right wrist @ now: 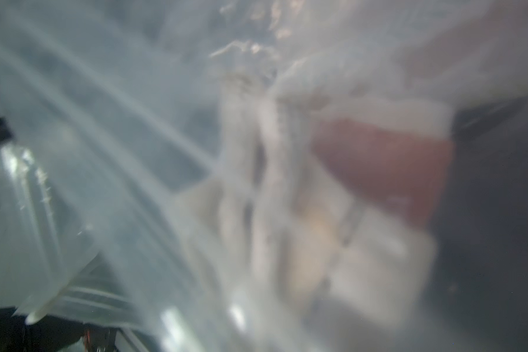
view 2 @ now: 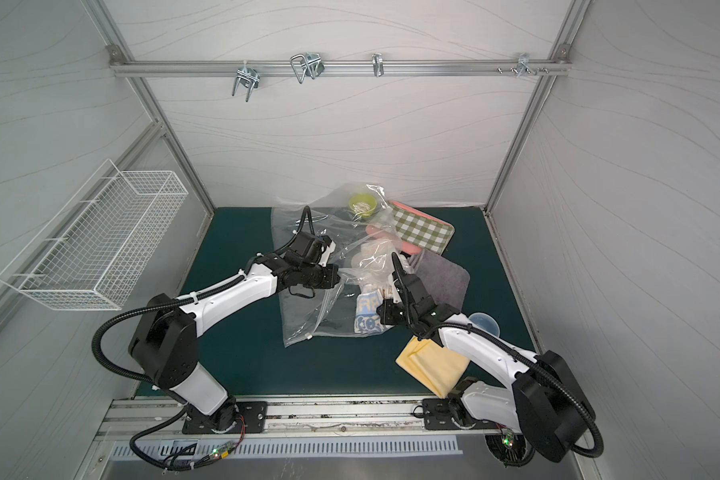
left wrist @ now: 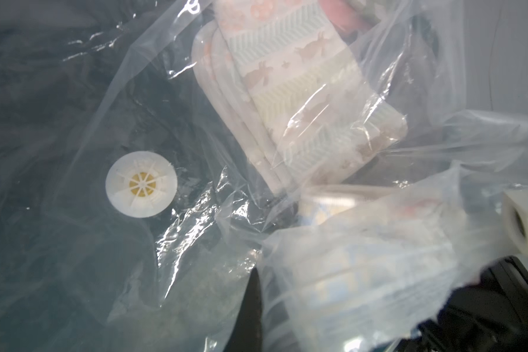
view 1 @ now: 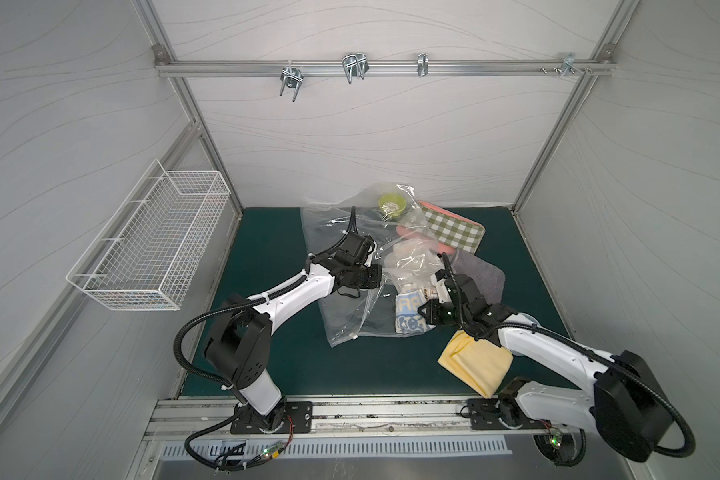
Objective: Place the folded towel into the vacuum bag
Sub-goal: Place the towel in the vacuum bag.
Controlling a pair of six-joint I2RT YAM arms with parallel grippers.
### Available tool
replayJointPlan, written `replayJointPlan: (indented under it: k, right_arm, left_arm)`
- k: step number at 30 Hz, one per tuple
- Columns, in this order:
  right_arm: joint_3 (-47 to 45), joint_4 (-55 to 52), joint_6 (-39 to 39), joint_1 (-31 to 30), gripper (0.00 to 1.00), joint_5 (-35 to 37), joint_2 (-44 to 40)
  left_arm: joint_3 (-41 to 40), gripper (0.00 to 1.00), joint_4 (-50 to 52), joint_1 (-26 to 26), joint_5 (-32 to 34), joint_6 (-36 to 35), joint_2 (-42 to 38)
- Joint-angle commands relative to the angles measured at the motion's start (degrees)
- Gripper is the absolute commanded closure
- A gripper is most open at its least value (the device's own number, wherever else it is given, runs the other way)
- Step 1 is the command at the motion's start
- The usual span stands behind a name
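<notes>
- The left gripper (view 1: 381, 275) is clenched, pinching a raised fold of the vacuum bag (view 1: 344, 320), which lies on the counter (view 1: 267, 257).
- The right gripper (view 1: 431, 296) sits at the bag's mouth against the blue-and-white folded towel (view 1: 408, 319); film hides its fingertips, so whether it grips cannot be told.
- The right wrist view is only blur.
</notes>
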State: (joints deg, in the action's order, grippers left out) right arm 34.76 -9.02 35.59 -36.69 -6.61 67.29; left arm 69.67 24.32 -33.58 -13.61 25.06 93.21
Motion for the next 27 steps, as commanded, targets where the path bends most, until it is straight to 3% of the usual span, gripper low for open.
replayJointPlan:
  k: [1, 8, 14, 15, 18, 21, 23, 27]
  right_arm:
    - [1.30, 0.53, 2.40, 0.54, 1.00, 2.69, -0.85]
    - [4.20, 6.92, 3.36, 0.43, 1.00, -2.77, 3.18]
    - [10.44, 13.17, 5.33, -0.47, 0.97, -6.84, 10.70]
    - [11.26, 14.03, 5.76, -0.49, 0.94, -7.52, 11.91]
    - [13.92, 13.98, 7.03, -0.71, 0.53, -8.75, 14.82]
    - [15.80, 9.71, 5.51, -1.64, 0.32, -7.22, 14.26]
    - [16.84, 5.69, 3.42, -2.12, 0.27, -6.21, 12.50]
    - [18.46, -2.34, -0.58, -2.38, 0.27, -5.73, 7.77]
  left_arm:
    - [3.06, 1.00, 2.92, -0.17, -3.88, -1.55, -2.64]
    - [4.51, 1.00, 2.20, -6.89, -5.57, -4.31, -2.07]
    - [3.37, 1.00, -2.51, -7.48, -9.24, -3.22, -4.03]
    - [3.30, 1.00, -2.74, -7.40, -8.86, -3.03, -4.32]
    - [3.42, 1.00, -2.60, -6.45, -5.05, -0.96, -5.01]
    - [3.07, 1.00, -2.55, -3.26, -2.44, 3.70, -5.56]
    - [2.68, 1.00, -2.52, -1.10, -0.30, 6.22, -5.82]
    - [3.18, 1.00, -0.96, -0.26, 3.27, 6.23, -5.09]
